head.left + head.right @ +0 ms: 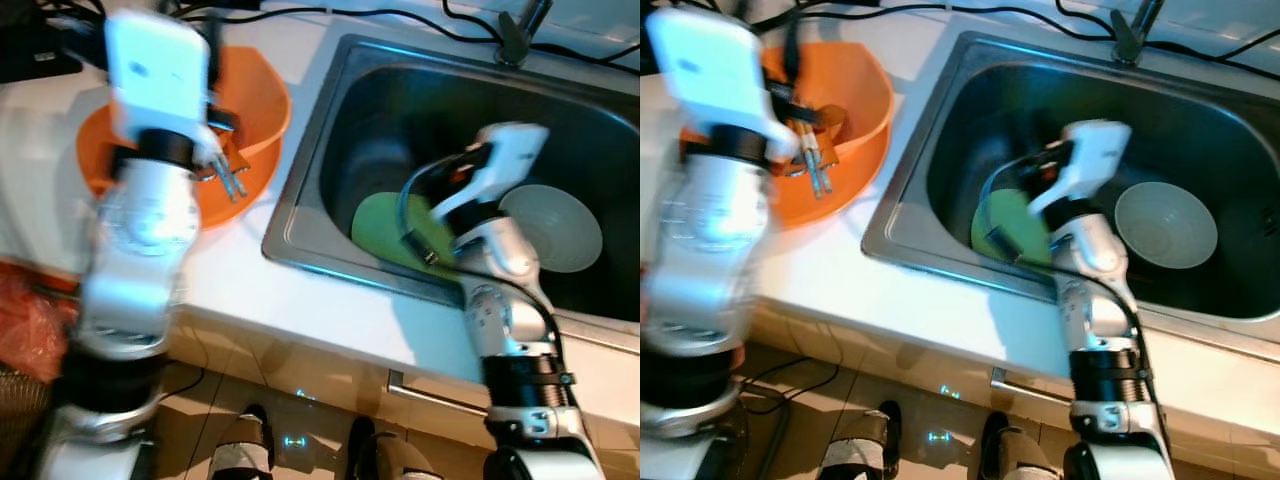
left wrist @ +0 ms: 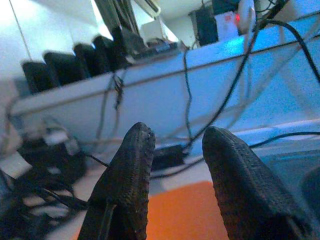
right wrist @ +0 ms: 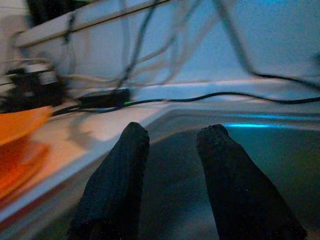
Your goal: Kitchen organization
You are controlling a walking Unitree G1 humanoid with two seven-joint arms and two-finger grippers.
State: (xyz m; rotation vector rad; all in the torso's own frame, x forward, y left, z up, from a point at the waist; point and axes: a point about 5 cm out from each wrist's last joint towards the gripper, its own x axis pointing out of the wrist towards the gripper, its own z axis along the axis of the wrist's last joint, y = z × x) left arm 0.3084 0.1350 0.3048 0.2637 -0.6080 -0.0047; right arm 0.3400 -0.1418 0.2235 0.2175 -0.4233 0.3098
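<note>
An orange basin [image 1: 255, 95] sits on the white counter [image 1: 300, 300] left of the steel sink [image 1: 305, 165], with some metal utensils [image 1: 232, 180] lying in it. My left gripper [image 2: 175, 137] hovers over the basin, open, with nothing between its fingers. In the sink lie a green plate [image 1: 385, 225] and a pale grey bowl [image 1: 555, 228]. My right gripper [image 3: 172, 132] is low over the sink above the green plate, open and empty. The right arm hides part of the plate.
A dark faucet [image 1: 515, 35] stands at the back of the sink. Black cables [image 1: 400, 15] run along the back of the counter. A red-orange bag [image 1: 25, 320] lies at the lower left. The counter's front edge is close to my body.
</note>
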